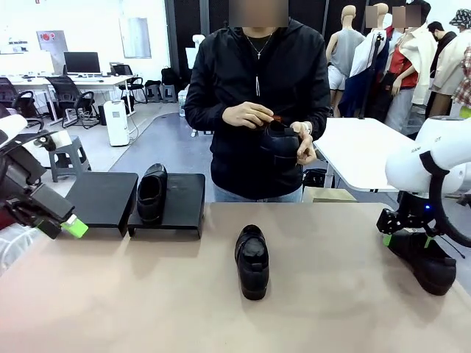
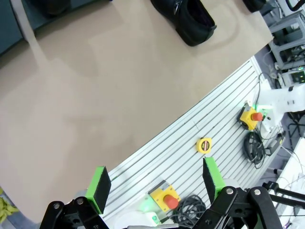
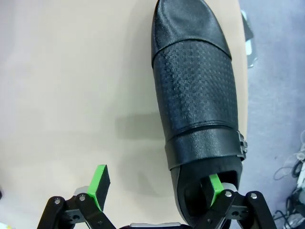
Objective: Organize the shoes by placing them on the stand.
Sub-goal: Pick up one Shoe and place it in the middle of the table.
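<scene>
Currently 4 black dress shoes are in sight. Shoe 1 (image 1: 151, 193) lies on the R platform (image 1: 184, 197) of the stand, on its left part, lengthwise far-to-near. The L platform (image 1: 103, 198) sits just beside it; both are at the bench's (image 1: 147, 301) far edge, left side. Shoe 2 (image 1: 252, 262) lies on the bench around the middle, also lengthwise far-to-near. Shoe 3 (image 1: 283, 140) is off the bench, held at chest height by the person beyond the far edge, w/ one hand (image 1: 249, 115) on top and the other hand (image 1: 305, 145) at its side. Shoe 4 (image 3: 195, 90) lies at the bench's right edge and has perforated leather w/ a strap and buckle. The right gripper (image 3: 157, 185) is down at its heel end w/ jaws spread. One green pad (image 3: 214, 183) is inside the heel opening and the other is outside over the bench, so no pinch. The left gripper (image 2: 155, 183) hovers by the bench's near-left edge, jaws spread wide, pads over the bench edge and a slotted rail (image 2: 190, 138).
</scene>
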Robot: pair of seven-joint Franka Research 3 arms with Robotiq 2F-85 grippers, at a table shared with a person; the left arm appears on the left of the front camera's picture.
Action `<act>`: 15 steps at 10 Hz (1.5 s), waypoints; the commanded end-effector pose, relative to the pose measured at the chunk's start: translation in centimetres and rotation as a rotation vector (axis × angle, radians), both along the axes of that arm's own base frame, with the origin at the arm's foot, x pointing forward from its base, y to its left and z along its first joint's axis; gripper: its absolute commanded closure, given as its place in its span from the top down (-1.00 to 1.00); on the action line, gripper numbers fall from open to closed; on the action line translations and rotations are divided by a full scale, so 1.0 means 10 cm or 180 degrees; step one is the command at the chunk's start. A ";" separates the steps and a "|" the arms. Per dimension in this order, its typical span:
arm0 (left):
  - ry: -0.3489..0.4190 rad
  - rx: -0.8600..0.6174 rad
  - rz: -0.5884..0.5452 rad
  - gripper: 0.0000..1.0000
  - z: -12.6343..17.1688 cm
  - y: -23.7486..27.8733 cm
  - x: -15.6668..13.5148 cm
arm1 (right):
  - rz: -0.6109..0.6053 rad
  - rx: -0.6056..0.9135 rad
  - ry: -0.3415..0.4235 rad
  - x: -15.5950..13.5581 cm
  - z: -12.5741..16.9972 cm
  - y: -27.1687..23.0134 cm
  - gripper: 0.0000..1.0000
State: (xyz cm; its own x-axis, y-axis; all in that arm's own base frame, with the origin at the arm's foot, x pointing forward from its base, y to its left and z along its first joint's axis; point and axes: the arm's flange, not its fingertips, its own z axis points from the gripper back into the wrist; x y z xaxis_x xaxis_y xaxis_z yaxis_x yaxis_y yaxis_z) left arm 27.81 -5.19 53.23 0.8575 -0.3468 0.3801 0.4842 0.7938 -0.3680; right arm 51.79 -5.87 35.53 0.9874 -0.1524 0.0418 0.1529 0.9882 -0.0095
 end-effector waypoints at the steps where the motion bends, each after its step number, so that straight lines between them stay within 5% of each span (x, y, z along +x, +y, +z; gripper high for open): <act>1: 0.0023 -0.0060 -0.0010 1.00 0.01 0.00 0.00 | 0.0052 0.0021 0.0081 0.08 0.00 -0.03 1.00; 4: 0.0023 -0.0060 -0.0010 1.00 0.01 0.00 0.00 | 0.0065 -0.0012 0.0063 0.07 -0.06 -0.04 1.00; 5: 0.0023 -0.0060 -0.0010 1.00 0.01 0.00 0.00 | 0.0026 -0.0103 -0.0018 0.07 -0.07 -0.04 -0.20; 6: 0.0023 -0.0060 -0.0010 1.00 0.01 0.00 0.00 | 0.0070 -0.0090 -0.0007 0.06 -0.08 -0.03 -1.00; 12: 0.0023 -0.0060 -0.0010 1.00 0.01 0.00 0.00 | 0.0150 -0.0196 0.0137 0.12 -0.22 -0.06 -1.00; 15: 0.0023 -0.0060 -0.0010 1.00 0.01 0.00 0.00 | 0.0128 -0.0133 0.0010 0.03 -0.14 -0.11 -1.00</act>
State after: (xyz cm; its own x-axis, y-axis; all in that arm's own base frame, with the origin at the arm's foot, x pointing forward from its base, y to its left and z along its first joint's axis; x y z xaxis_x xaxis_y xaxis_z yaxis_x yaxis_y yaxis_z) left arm 27.81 -5.19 53.23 0.8575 -0.3468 0.3801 0.4842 0.7938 -0.3680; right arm 52.20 -6.60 33.46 0.9923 -0.1232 0.0091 0.1235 0.9908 -0.0547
